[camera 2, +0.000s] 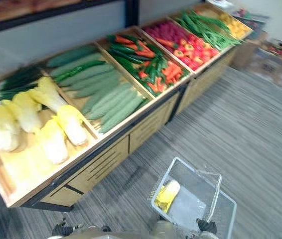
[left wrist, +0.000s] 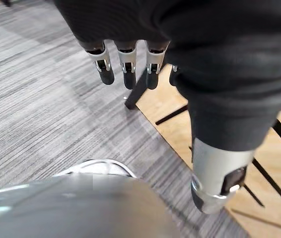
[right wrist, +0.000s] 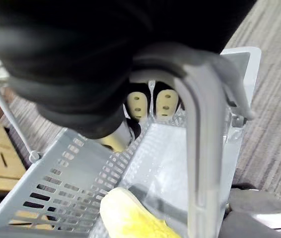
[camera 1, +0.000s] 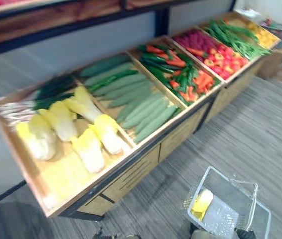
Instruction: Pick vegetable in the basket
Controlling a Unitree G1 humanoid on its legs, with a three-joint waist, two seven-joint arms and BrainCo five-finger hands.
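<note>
A pale yellow cabbage (camera 1: 202, 204) lies inside the basket (camera 1: 232, 198), against the basket's wall on the robot's left, with the rest of the basket's bottom bare. The basket is a light grey slotted plastic one with a hoop handle (right wrist: 200, 148). In the right wrist view the right hand (right wrist: 81, 74) sits right on top of that handle, its fingers (right wrist: 136, 105) curled under and round the bar so that the basket hangs from it above the grey striped floor (camera 1: 253, 129). Beyond the basket and to the robot's left of it stands a long wooden worktop (camera 1: 131, 172) split into compartments. The compartment farthest left of the basket holds more yellow cabbages (camera 1: 88, 137) with dark green leeks (camera 1: 51, 92) behind them. The next one along holds long green cucumbers (camera 1: 141, 104), then comes a mix of red, orange and green chillies (camera 1: 181, 69). Farther off from the basket come small red and yellow fruit (camera 1: 223, 57) and a heap of green beans (camera 1: 233, 35). The left hand (left wrist: 125, 29) hangs over the floor just beside the worktop's wooden front panel (left wrist: 180, 129) — its fingers (left wrist: 127, 67) straight and slack, the thumb apart, holding nothing.
</note>
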